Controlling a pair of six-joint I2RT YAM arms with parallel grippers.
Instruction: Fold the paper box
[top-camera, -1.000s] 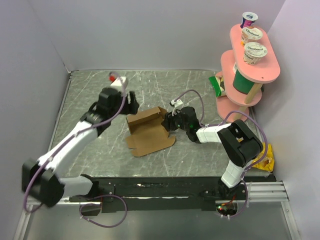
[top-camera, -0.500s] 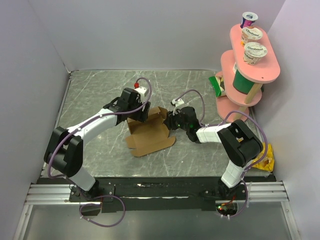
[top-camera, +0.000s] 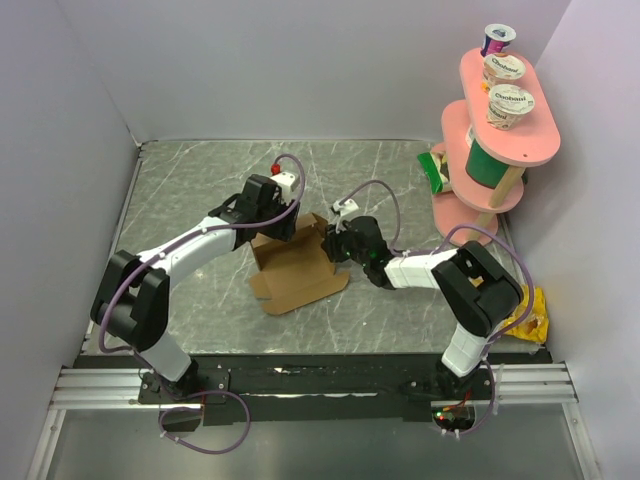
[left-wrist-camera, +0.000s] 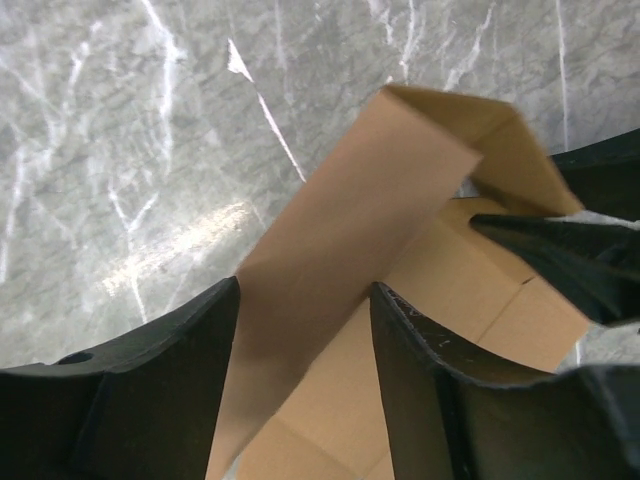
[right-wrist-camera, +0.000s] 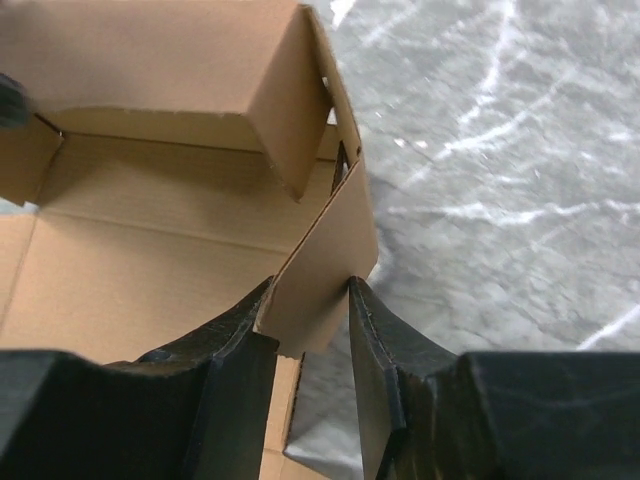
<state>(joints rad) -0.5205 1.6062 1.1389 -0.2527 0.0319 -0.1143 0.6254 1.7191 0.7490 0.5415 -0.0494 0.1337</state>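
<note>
My right gripper (right-wrist-camera: 310, 290) pinches an upright side wall of the paper box (right-wrist-camera: 150, 260) between its black fingers (right-wrist-camera: 420, 400). The box's open inside lies left, the grey marble table (right-wrist-camera: 500, 180) right

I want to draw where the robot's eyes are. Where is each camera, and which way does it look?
Top external: high above and behind the arms, looking down at the table and paper box; both whole arms show.
Left wrist: on the left arm's wrist, looking down at a raised box flap; the fingers of the left gripper frame it.
Right wrist: on the right arm's wrist, looking at a box wall; the fingers of the right gripper flank it.
Shared: all three see the same box.
</note>
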